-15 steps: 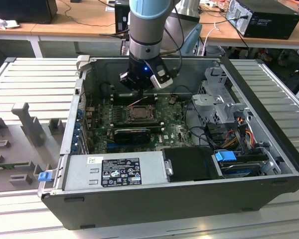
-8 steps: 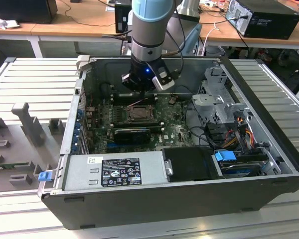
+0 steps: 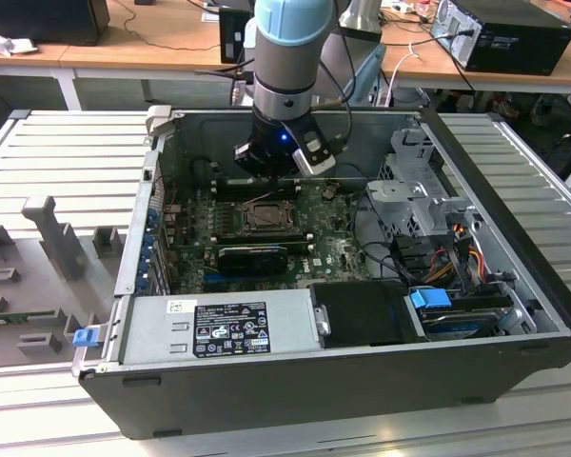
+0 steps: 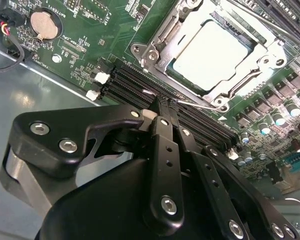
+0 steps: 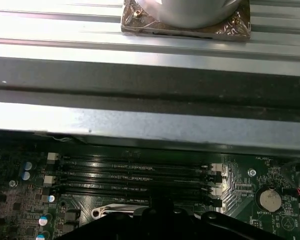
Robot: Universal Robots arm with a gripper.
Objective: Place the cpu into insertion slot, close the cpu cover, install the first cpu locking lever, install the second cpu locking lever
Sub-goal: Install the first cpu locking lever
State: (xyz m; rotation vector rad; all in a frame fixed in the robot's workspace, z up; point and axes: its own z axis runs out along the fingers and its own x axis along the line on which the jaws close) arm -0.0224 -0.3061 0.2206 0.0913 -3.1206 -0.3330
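Pale beige-silver metal marks the cpu (image 4: 210, 55), which lies flat in the insertion slot (image 4: 190, 85) on the green motherboard (image 4: 97, 30), framed by the grey metal cpu cover (image 4: 157, 47) whose window leaves the chip's face bare. In the second wrist view the gripper (image 4: 160, 107) hangs over the black memory slots (image 4: 135, 87) just beside the socket, its black fingers (image 4: 162, 145) drawn together with their tips meeting and nothing visible between them. The chip sits beyond those tips, across the near edge of the socket frame, apart from the fingers and not touched by them. A thin wire locking lever (image 4: 200, 104) slants out from the socket's corner over the memory slots, crossing right at the fingertips; whether the tips touch it cannot be told. A round coin battery (image 4: 43, 25) sits on the board well away from the socket. In the exterior view the arm (image 3: 284, 57) reaches down into the open computer case (image 3: 514, 238), with the gripper (image 3: 266, 171) low over the board at the far edge of the socket (image 3: 265, 217), and a long black finned card (image 3: 252, 257) lies on the near side of it. The first wrist view shows the memory slots (image 5: 135, 175) beneath the case's metal wall (image 5: 150, 125).
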